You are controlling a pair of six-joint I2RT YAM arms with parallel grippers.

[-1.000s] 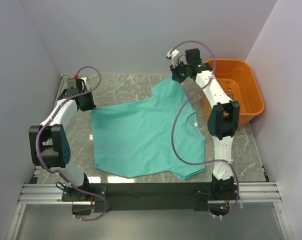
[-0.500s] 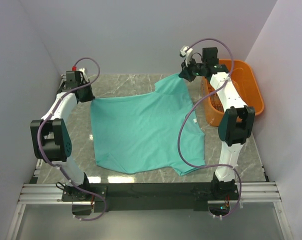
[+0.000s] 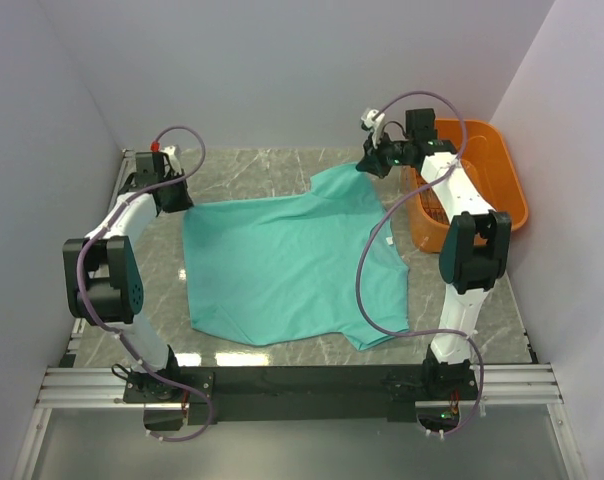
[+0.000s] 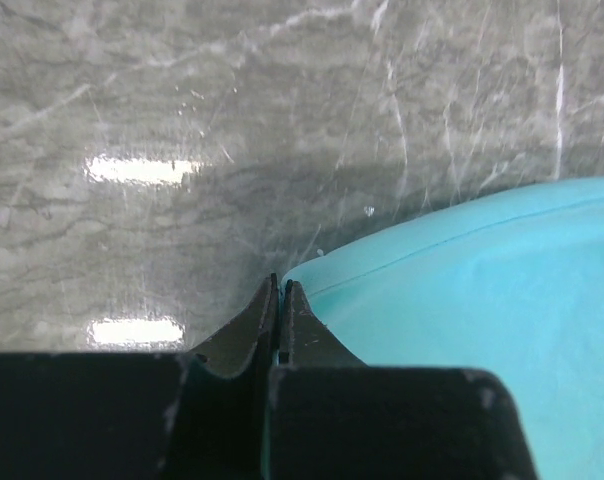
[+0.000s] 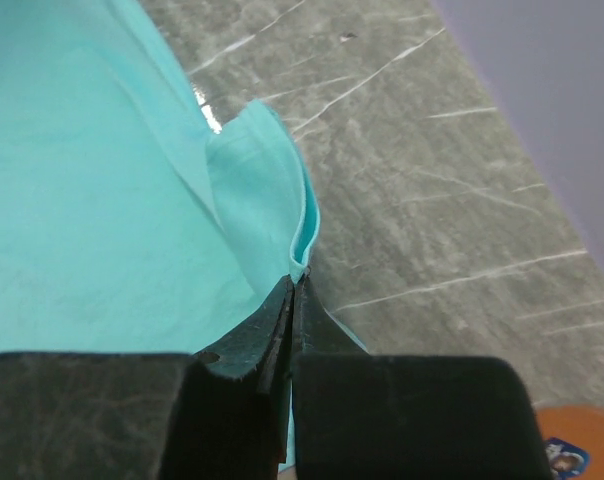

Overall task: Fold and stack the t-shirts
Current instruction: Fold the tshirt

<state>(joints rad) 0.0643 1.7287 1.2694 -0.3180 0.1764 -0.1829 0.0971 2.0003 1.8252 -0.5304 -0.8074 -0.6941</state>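
Note:
One teal t-shirt point(image 3: 282, 265) lies spread over the grey marble table point(image 3: 252, 170), its far edge pulled taut between my two arms. At the far left my left gripper point(image 3: 179, 203) is shut on a corner of that edge; the left wrist view shows the cloth point(image 4: 482, 300) pinched at the closed tips point(image 4: 281, 285). At the far right my right gripper point(image 3: 365, 166) is shut on the other corner, a sleeve fold point(image 5: 267, 190) rising from its closed tips point(image 5: 293, 283). The shirt's near part lies flat on the table.
An orange plastic basket point(image 3: 492, 165) stands at the far right, just behind the right arm's forearm. Grey walls close in the table on the left, back and right. A black rail point(image 3: 302, 380) with both arm bases runs along the near edge.
Both grippers have shifted the shirt's far edge a little and spread it wider. In the last half second both came down slightly, the edge staying taut.

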